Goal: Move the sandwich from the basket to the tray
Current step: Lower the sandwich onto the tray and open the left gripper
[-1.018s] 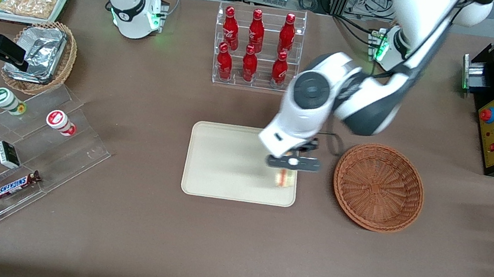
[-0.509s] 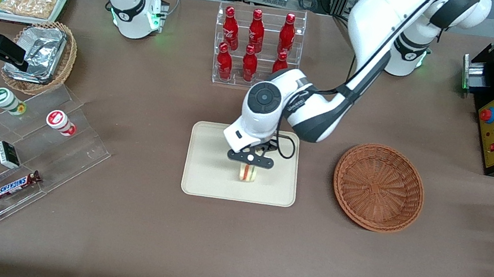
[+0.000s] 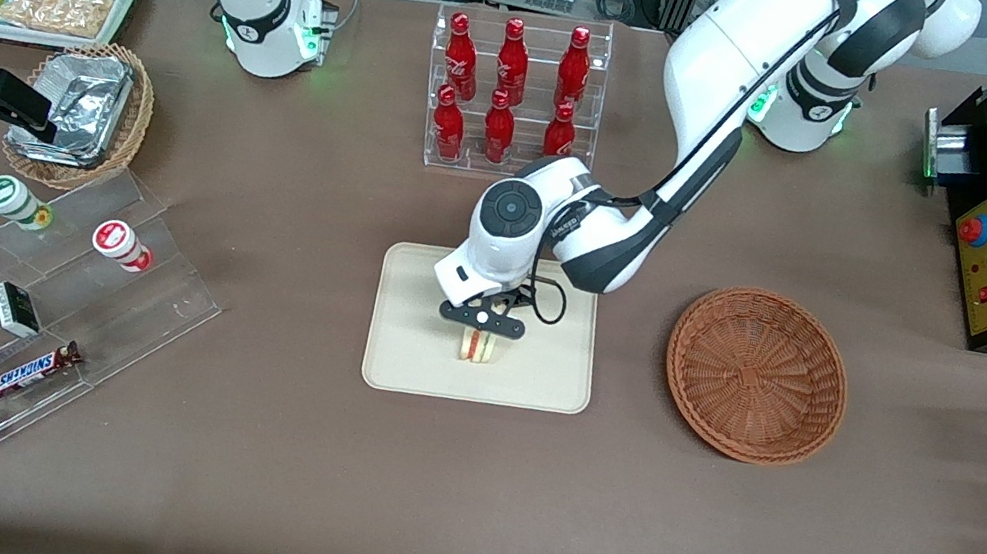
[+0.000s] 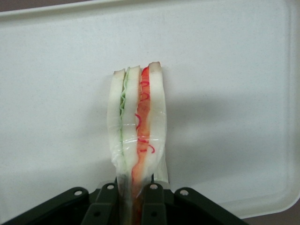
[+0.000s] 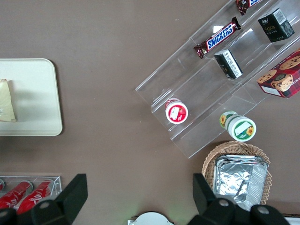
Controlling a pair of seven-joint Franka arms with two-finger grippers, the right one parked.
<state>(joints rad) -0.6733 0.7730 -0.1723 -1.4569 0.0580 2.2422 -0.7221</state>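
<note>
Front view — the left arm bends down over the tray [image 3: 409, 354]; its gripper [image 3: 481, 324] holds the sandwich [image 3: 477, 346] on edge above the tray's middle, well apart from the basket [image 3: 756, 374]. Left wrist view — the fingers [image 4: 152, 197] are clamped on the sandwich [image 4: 138, 126].

Our left arm reaches from its base down toward the front camera, the forearm sloping low and bending at the wrist, so that the round white wrist housing sits above the middle of the worktop. Our end effector [image 3: 479, 335] points downward below that housing. In the wrist view, our two dark fingers [image 4: 152, 197] stand close together, clamped on the lower end of the sandwich [image 4: 137, 126], which we hold upright on its edge.
</note>
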